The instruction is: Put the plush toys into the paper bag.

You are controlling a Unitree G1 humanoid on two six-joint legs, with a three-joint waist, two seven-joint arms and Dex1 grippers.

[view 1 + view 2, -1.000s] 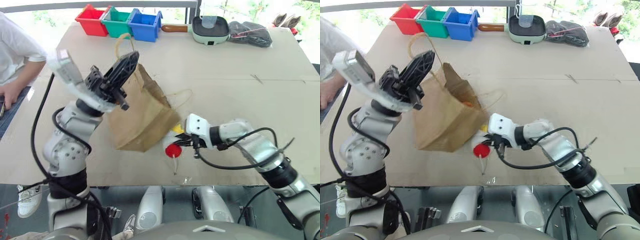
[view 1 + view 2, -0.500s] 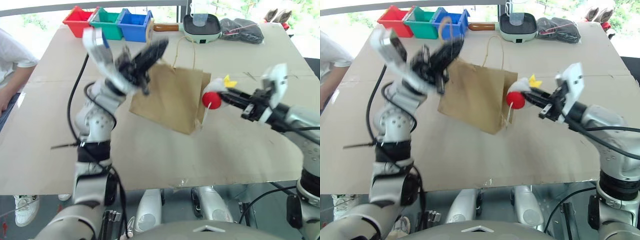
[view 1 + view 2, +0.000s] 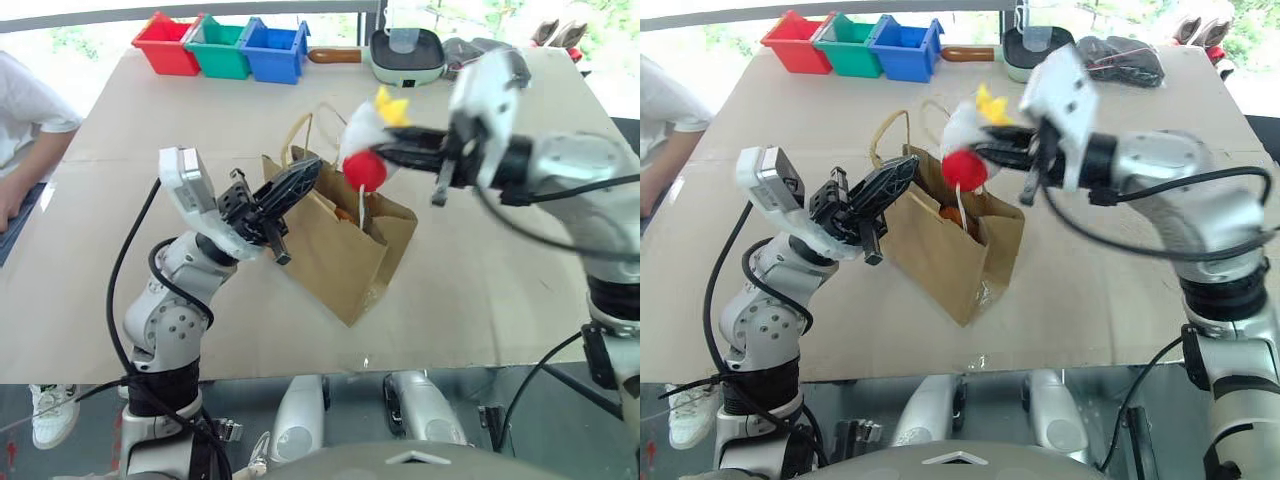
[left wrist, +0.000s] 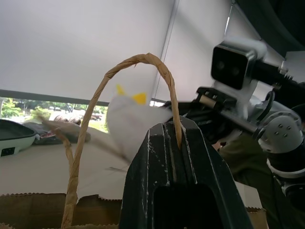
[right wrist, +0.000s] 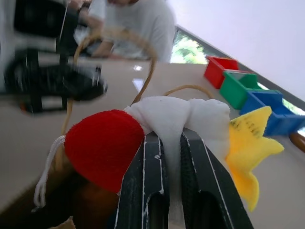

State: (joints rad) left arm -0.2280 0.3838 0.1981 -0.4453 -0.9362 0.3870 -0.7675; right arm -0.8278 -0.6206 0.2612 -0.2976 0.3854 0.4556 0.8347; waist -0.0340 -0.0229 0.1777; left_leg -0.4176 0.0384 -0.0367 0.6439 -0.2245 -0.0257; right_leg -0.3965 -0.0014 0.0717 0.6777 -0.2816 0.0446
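The red-and-white plush toy (image 3: 365, 150) is pinched in the shut right fingers (image 5: 190, 157), just above the paper bag (image 3: 345, 245) mouth; its handle (image 4: 119, 95) is clamped by the left fingers (image 4: 190, 157). An orange toy (image 3: 952, 214) lies inside.

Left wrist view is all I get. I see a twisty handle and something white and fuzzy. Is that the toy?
Observer: Yes, the red-and-white toy, pinched in the right gripper above the open paper bag.
Operator: What is my own claw doing?
Observer: The left gripper is shut on the bag's handle, holding the bag upright on the table.
Operator: Where's the other toy?
Observer: Something orange shows inside the bag's mouth, likely the orange-brown toy.
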